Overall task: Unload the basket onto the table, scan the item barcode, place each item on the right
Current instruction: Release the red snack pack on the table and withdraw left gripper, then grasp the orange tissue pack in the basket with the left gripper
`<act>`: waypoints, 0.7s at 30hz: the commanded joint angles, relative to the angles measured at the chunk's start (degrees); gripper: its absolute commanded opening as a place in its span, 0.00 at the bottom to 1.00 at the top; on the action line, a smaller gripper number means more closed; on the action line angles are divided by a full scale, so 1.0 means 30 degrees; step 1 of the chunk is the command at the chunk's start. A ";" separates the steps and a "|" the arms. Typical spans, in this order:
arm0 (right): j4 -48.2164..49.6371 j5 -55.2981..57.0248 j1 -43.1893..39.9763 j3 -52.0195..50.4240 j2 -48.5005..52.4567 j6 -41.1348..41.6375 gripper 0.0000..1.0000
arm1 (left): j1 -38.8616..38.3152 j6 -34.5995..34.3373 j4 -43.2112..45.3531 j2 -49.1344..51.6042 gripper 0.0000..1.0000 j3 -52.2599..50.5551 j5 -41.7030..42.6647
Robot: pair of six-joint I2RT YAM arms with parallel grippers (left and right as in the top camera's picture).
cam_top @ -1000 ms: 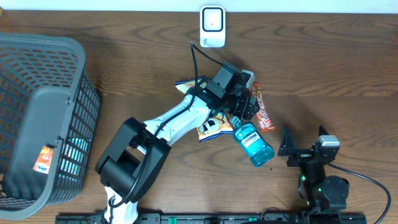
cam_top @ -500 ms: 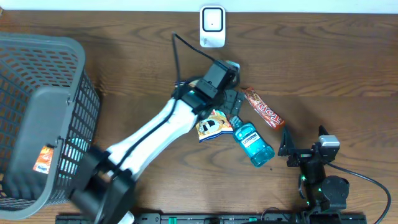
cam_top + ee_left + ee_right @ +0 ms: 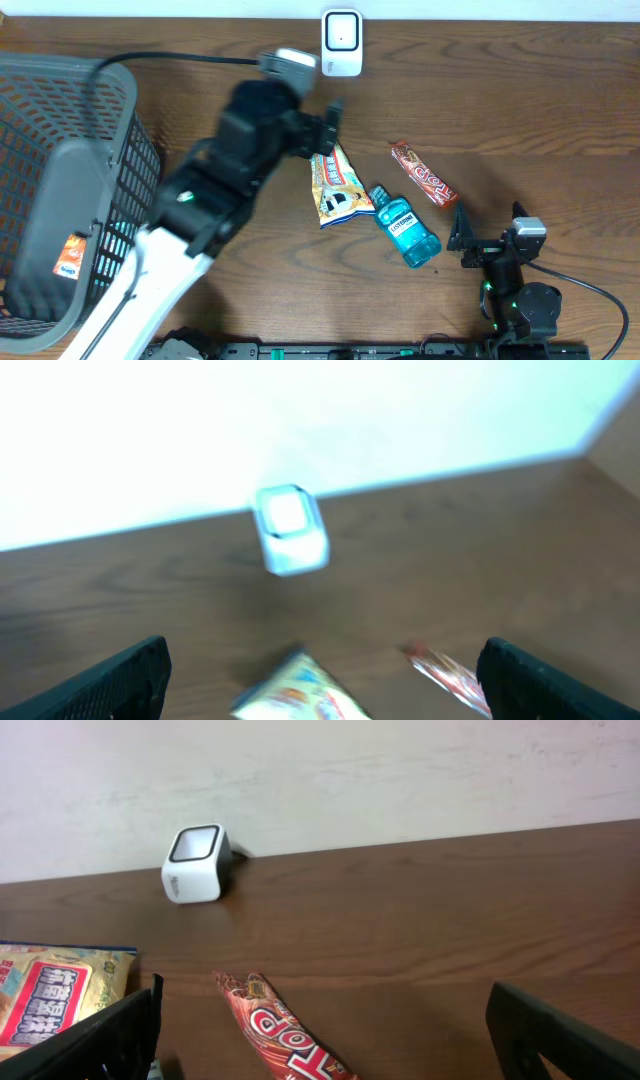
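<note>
Fig.: wooden tabletop from above, plus both wrist views. L pincer: jaws spread wide, nothing between them, raised over the tabletop & blurred, facing the white scanner at the far edge by the wall. R pincer: likewise wide apart & empty, near the front edge, well apart from the L arm. Items lie flat mid-tabletop: snack bag; blue bottle just beside it, to the R; candy bar beyond the bottle. Neither pincer touches any of them. Grey basket at far L, w/ packets inside.
</note>
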 commanded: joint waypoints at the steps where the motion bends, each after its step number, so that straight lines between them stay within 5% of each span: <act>1: -0.0036 0.0087 -0.0022 -0.0051 -0.0080 0.0124 0.99 | 0.2040 0.0255 -0.0481 -0.1464 0.98 0.0211 -0.0364; 7: -0.0036 0.0087 -0.0022 -0.0051 -0.0080 0.0124 0.99 | 0.6492 -0.1428 -0.1508 -0.3024 0.98 0.0211 -0.0372; 15: -0.0036 0.0087 -0.0022 -0.0051 -0.0080 0.0124 0.99 | 1.3274 -0.7074 -0.2339 -0.3198 0.98 0.0211 -0.0357; 21: -0.0036 0.0087 -0.0022 -0.0051 -0.0080 0.0124 0.99 | 1.7682 -1.2451 -0.5858 -0.1734 0.98 0.0204 -0.0364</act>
